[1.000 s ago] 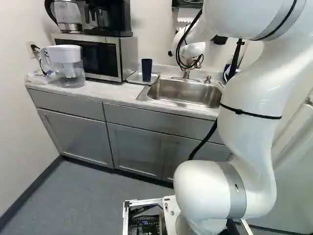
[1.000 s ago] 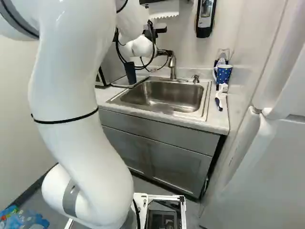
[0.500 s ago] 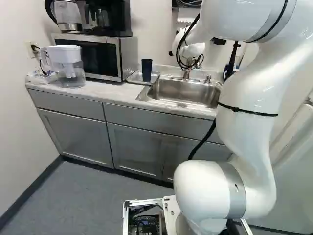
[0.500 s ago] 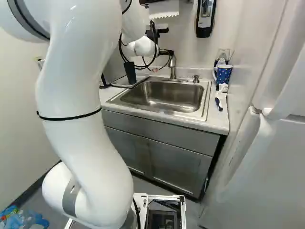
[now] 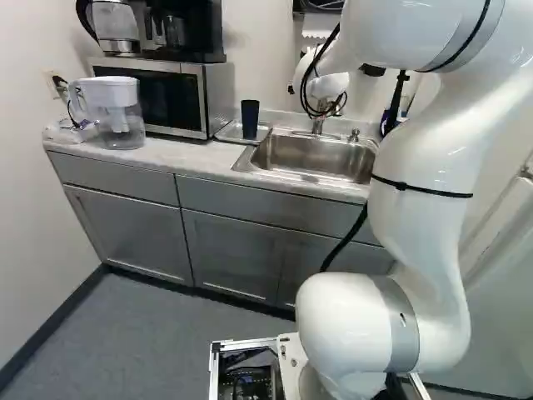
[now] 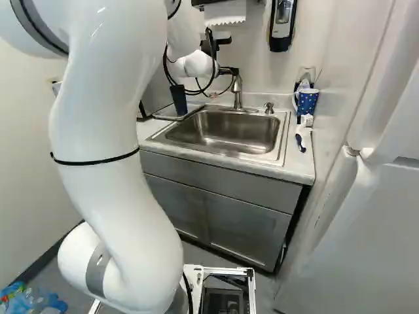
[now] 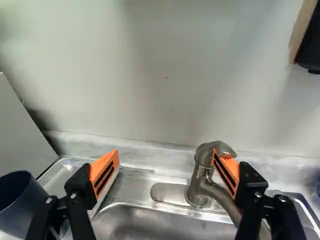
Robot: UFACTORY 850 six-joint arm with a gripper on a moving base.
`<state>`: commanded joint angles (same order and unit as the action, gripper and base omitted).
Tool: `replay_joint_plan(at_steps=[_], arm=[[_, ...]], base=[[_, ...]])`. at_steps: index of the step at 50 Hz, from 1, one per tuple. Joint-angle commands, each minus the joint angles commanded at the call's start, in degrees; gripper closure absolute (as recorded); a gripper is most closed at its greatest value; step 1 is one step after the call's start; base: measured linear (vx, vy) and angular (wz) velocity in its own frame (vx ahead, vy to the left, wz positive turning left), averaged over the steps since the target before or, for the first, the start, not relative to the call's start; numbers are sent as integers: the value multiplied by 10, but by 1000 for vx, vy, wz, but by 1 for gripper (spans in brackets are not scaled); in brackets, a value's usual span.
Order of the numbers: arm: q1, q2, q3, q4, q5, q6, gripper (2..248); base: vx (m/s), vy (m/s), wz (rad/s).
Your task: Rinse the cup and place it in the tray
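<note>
Pincer (image 7: 165, 154) stands wide, nothing gripped, at the wall side of the sink (image 6: 280, 149). The finger farther from the cup overlaps the lever of the faucet (image 7: 196, 187); contact, cannot tell. Likely reason: one open finger is meant to nudge the lever, which asks for no grip. A skewed push could slip off it.

Beside the other finger, well outside the gap: dark blue cup (image 5: 250, 119), upright, mouth up, in the tray (image 5: 266, 130) on the tabletop (image 5: 183, 157). Tray sits next to the basin, presumably so drips land there and the carry is short. Placing looks met; whether the rinse is done, cannot tell. If it is, only the tap may remain to be seen to.

Differences by view. Wrist view alone gives the finger spread clearly, and looks into the cup's mouth. Left base view alone has the water pitcher (image 5: 115, 108) and the microwave's (image 5: 154, 100) full front. Right base view alone gives the dotted mug (image 6: 307, 101) and brush (image 6: 300, 136) at the basin's far side, clearly; the arm (image 6: 108, 170) blocks much of the tabletop's other end there. Running water: none made out in any view.
</note>
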<state>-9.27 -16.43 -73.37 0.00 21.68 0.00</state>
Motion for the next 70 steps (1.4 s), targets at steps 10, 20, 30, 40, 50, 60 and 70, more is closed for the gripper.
replay_joint_plan(at_steps=[10,20,30,40,50,60,70], arm=[[0,-3,-3,0,9,0,3],[-1,-11,-12,0,18,0,3],[-2,-20,-23,0,27,0,3],[-3,-30,-34,0,30,0,3],[-4,-34,-40,0,30,0,3],[-4,-34,-39,0,30,0,3],[3,-20,-22,0,30,0,3]], base=[[0,0,0],[0,0,0],[0,0,0],[0,0,0],[0,0,0],[0,0,0],[0,0,0]])
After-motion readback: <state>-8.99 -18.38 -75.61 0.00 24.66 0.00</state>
